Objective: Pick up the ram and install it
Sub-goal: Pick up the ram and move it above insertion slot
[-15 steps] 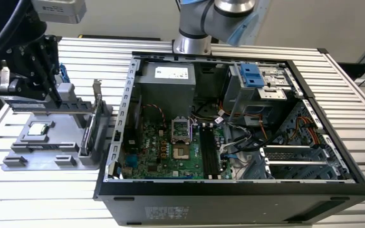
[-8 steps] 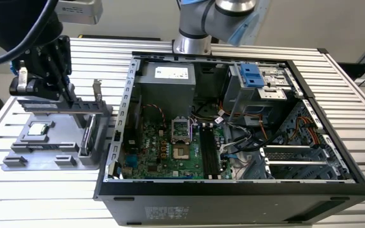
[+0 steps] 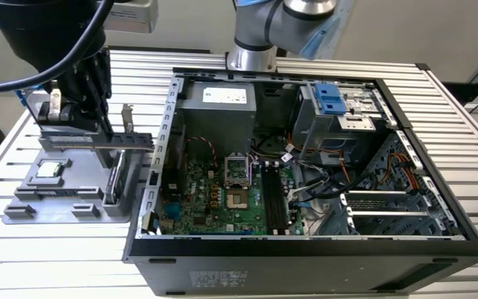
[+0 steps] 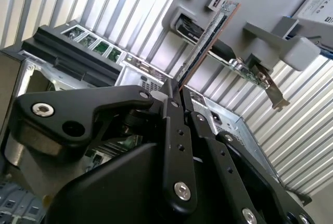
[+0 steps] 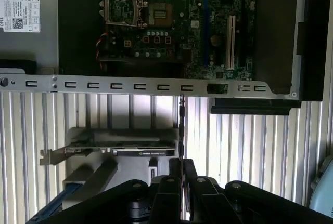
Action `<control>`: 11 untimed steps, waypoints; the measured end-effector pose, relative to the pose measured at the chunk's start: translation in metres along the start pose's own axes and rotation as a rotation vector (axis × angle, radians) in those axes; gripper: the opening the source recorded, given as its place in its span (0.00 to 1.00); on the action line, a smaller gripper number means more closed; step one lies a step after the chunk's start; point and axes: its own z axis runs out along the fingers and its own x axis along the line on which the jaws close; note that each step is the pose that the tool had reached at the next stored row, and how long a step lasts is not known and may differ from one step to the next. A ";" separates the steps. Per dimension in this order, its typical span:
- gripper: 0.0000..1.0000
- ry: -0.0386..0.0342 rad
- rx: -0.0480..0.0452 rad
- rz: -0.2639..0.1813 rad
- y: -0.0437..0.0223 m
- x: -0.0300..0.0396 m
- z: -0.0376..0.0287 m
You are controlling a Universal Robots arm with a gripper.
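**First onlooker:** What has the arm got hold of?

**Second onlooker:** The ram (image 4: 208, 42), a long, thin, dark circuit stick. The black two-fingered gripper (image 4: 176, 93) is pinched tight on it. The jaws are closed flat against both faces, and a good length of stick juts out past them.

**First onlooker:** Where is it, measured from the open black computer case (image 3: 305, 252)?

**Second onlooker:** Outside it, just beside the case's perforated metal side wall (image 5: 135, 85). It is over the grey plastic parts tray (image 3: 23, 212) that lies against that side of the case. In the first wrist view the stick is edge-on and points straight at the wall.

**First onlooker:** What could spoil it from here?

**Second onlooker:** Three things, to my eye.
- **The wall:** with the stick this close, a low pass into the case could clip its free end and twist it in the narrow grip.
- **The card:** the upright green expansion card with its metal bracket (image 5: 119, 147) stands in the tray right beside the stick, so a sideways drift could knock it.
- **The slots:** the black memory slots (image 3: 276, 199) on the green motherboard (image 3: 214, 193) sit well inside the case, with loose cables (image 3: 322, 184) close by. A stick that arrives tilted could jam, or snag a cable, rather than seat.

**First onlooker:** Is it square in the grip?

**Second onlooker:** I cannot tell from here.
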 end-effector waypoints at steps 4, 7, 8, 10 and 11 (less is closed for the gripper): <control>0.00 0.0000 0.0000 0.000 0.0104 0.0001 0.0000; 0.00 0.0000 0.0000 0.000 0.0188 0.0001 0.0000; 0.00 0.0000 0.0000 0.000 0.0220 0.0002 0.0000; 0.00 0.0000 0.0000 0.001 0.0283 0.0002 0.0000; 0.00 0.0000 0.0000 0.001 0.0317 0.0003 0.0000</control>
